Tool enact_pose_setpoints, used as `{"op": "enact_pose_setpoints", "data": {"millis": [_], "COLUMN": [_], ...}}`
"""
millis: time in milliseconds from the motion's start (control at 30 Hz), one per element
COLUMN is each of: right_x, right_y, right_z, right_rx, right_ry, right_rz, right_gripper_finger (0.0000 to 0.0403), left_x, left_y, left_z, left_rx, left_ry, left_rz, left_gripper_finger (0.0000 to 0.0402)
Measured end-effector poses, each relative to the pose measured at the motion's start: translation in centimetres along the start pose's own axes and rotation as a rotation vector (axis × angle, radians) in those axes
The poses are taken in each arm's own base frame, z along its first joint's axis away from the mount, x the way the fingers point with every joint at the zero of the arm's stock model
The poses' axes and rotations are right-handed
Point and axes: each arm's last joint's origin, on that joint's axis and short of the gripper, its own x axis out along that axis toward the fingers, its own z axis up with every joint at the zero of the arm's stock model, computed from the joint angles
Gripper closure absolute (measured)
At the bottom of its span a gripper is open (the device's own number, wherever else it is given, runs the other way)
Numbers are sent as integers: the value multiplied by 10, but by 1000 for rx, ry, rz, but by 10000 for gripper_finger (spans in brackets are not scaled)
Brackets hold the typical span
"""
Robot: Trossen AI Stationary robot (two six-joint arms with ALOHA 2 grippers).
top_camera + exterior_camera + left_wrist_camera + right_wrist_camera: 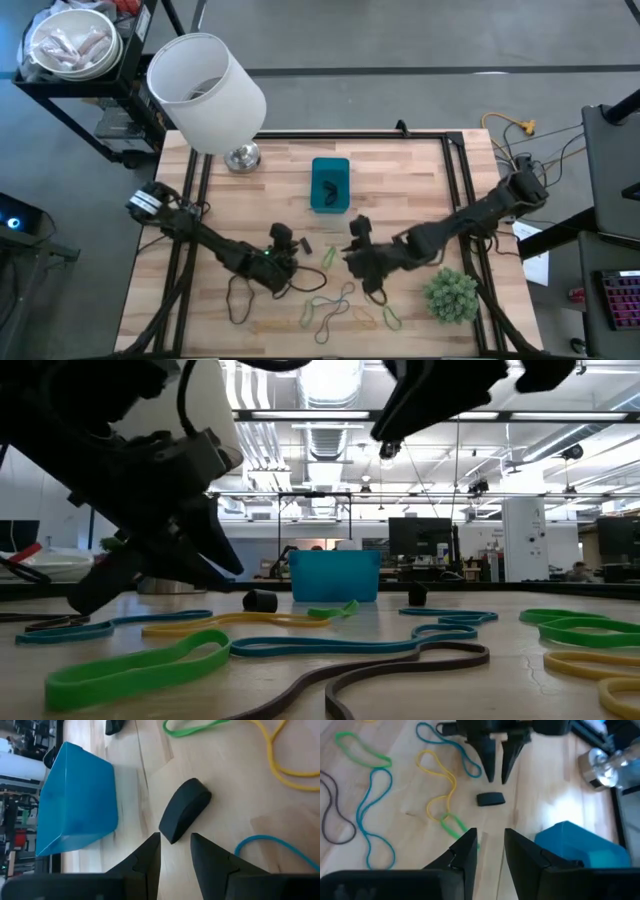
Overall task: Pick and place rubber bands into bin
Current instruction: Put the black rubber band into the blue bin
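Note:
The blue bin (330, 185) stands at the table's middle, toward the far edge, with something dark inside. Rubber bands (330, 305) in green, yellow, blue and brown lie loose near the front edge, and show as flat loops (340, 645) in the low view. A small dark block (490, 799) lies flat between my two grippers. My left gripper (175, 851) is open just short of that block (185, 810), nothing between its fingers. My right gripper (490, 845) is open above the table, facing the left one (496, 767), with a green band (454, 826) just ahead of it.
A big white lampshade (205, 80) on a metal base (242, 157) stands at the far left. A fuzzy green plant ball (452, 295) sits at the front right. A black cable (240, 300) loops under the left arm. Another small dark piece (417, 596) lies near the bin.

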Motion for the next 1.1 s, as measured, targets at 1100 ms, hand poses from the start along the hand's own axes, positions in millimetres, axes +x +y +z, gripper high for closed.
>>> {"op": "enact_pose_setpoints", "data": {"millis": [1100], "right_x": [-26], "right_y": [30], "right_z": [7], "right_rx": [-20], "right_ry": [-83], "right_rz": [-89], "right_gripper_finger": [335], "left_x": [25], "left_y": [15], "left_z": [5], "left_rx": [-40], "left_ry": [-34], "left_rz": [-44], "left_gripper_finger": [397]}}
